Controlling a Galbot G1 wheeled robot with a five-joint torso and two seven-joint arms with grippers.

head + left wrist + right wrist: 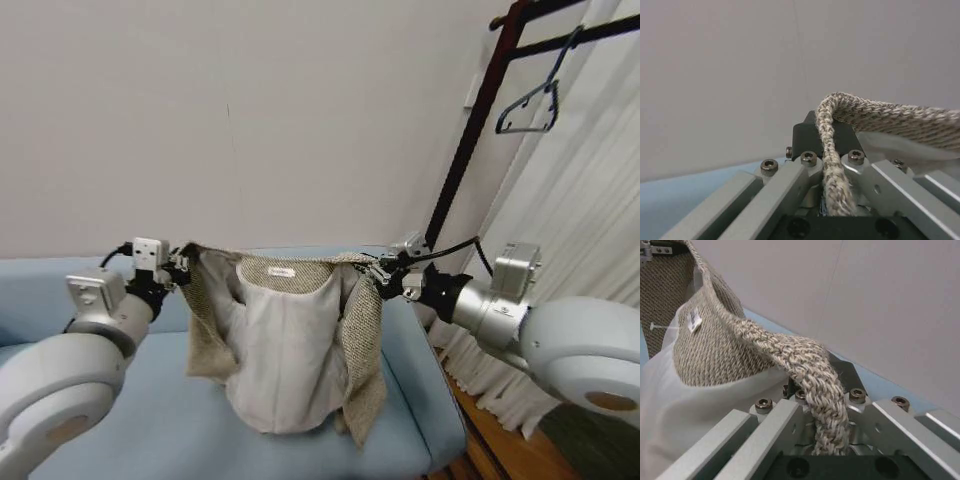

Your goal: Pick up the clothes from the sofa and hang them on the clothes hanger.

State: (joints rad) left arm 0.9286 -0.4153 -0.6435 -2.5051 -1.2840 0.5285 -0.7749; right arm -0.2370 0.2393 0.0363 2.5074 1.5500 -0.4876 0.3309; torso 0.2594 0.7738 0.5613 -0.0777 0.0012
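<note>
A beige knitted vest [285,340] with a pale lining hangs spread between both arms, above the light blue sofa [150,420]. My left gripper [182,268] is shut on one shoulder edge; in the left wrist view the knit hem [836,165] runs between the fingers [785,195]. At the opposite shoulder my right gripper [383,276] is shut on the other edge, with the knit [815,370] pinched between its fingers [765,440]. An empty dark hanger [528,105] hangs on the dark clothes rack [470,135] at the upper right.
A plain white wall stands behind the sofa. White curtains [580,210] hang at the right, past the rack. Wooden floor [500,445] shows beside the sofa's right end.
</note>
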